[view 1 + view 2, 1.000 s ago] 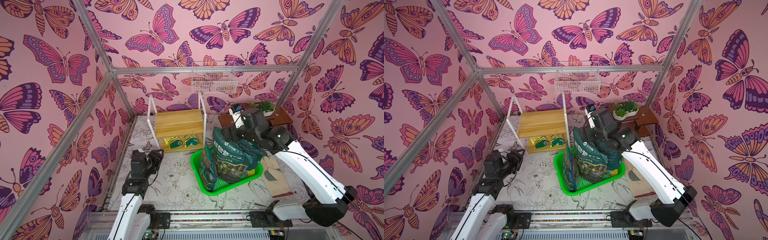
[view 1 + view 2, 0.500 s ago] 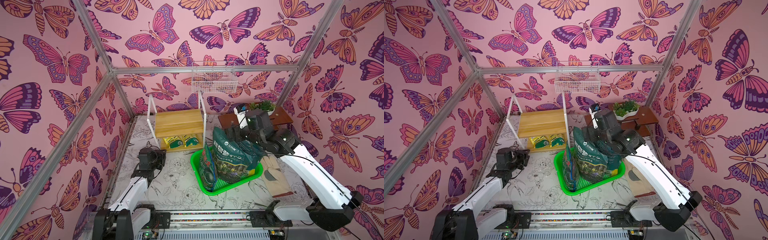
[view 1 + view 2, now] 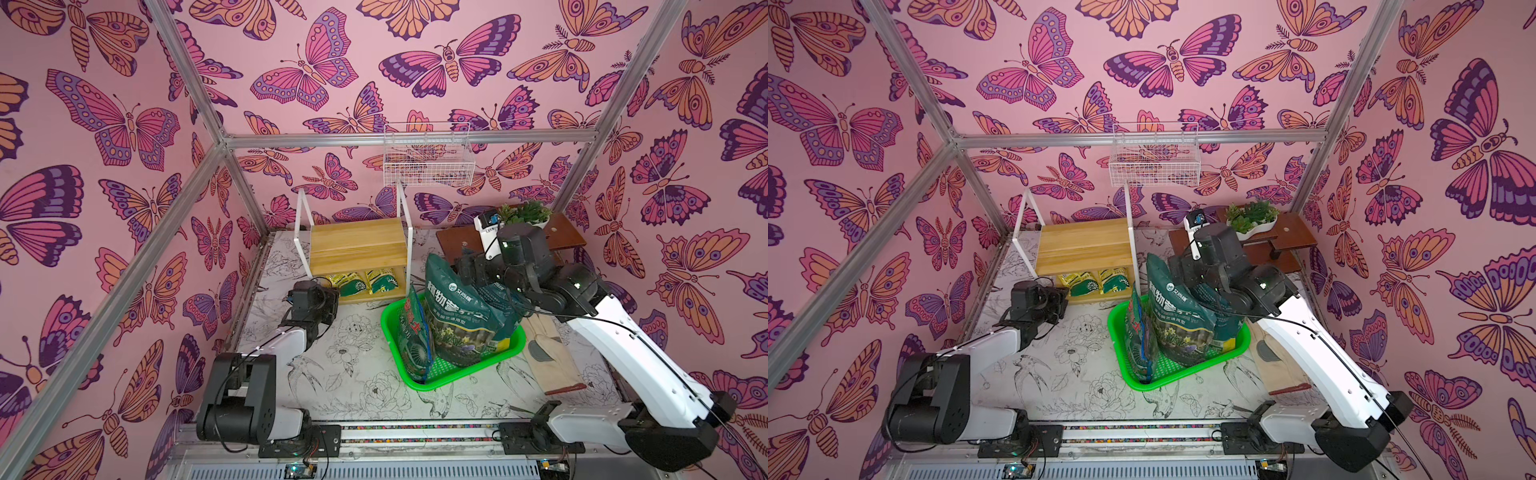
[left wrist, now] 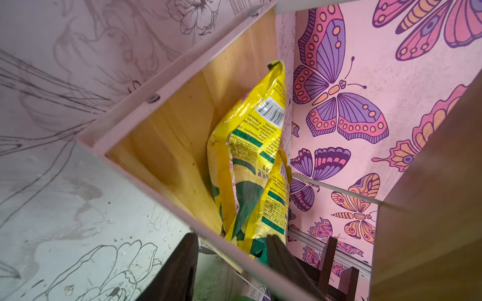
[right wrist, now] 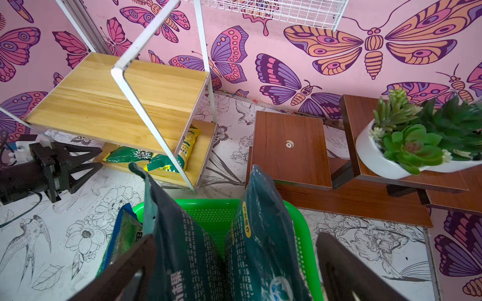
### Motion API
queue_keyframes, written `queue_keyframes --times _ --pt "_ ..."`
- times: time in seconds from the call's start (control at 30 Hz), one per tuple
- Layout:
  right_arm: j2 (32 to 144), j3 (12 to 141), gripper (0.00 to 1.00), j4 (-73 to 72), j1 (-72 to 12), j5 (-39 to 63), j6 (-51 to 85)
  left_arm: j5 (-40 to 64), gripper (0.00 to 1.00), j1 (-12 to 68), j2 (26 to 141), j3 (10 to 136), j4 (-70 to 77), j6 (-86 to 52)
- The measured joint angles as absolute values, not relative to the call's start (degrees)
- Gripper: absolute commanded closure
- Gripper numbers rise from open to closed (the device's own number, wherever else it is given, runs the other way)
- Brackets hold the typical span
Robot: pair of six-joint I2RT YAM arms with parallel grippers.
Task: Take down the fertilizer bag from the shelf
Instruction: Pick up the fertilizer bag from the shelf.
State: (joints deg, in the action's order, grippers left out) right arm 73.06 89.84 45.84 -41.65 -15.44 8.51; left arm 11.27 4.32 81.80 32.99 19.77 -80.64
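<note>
Bright, even light, soft shadows — wrist views blur up close.

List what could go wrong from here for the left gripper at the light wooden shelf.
The left gripper, jaws open, faces two adjacent yellow fertilizer bags; it might pinch both, or only a corner. The upper plank and white frame of the light wooden shelf sit close, so a pull could snag. The right gripper straddles a tall dark green bag, which might topple.
</note>
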Motion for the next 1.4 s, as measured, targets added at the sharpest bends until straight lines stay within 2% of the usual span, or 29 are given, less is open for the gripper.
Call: queue_keyframes --times 0.2,0.47,0.6,0.73,0.77,1.1,1.4 --pt "73.12 89.8 0.01 45.74 -41.65 -16.08 7.84 10.76 0.54 5.26 87.29 33.87 23.49 -81.89" --pt "73.12 89.1 0.01 45.47 -41.65 -16.56 7.4 10.44 0.6 6.02 91.46 35.14 27.46 -83.53" --pt "73.12 88.75 0.01 45.47 -41.65 -16.75 7.22 9.15 0.72 6.02 91.46 35.35 27.73 -83.42" --pt "73.12 88.73 0.01 45.47 -41.65 -16.97 7.07 9.04 0.97 6.02 91.48 35.81 27.9 -83.57" --pt "73.12 88.71 0.01 45.47 -41.65 -16.99 7.05 9.06 1.0 6.02 91.5 35.88 27.9 -83.61" --pt "72.99 87.5 0.01 45.43 -41.65 -17.52 5.8 9.65 1.0 5.98 90.13 35.62 27.7 -83.33" --pt "71.4 85.95 0.01 44.6 -41.65 -15.31 2.9 10.55 1.0 8.29 73.6 33.78 20.78 -80.36"
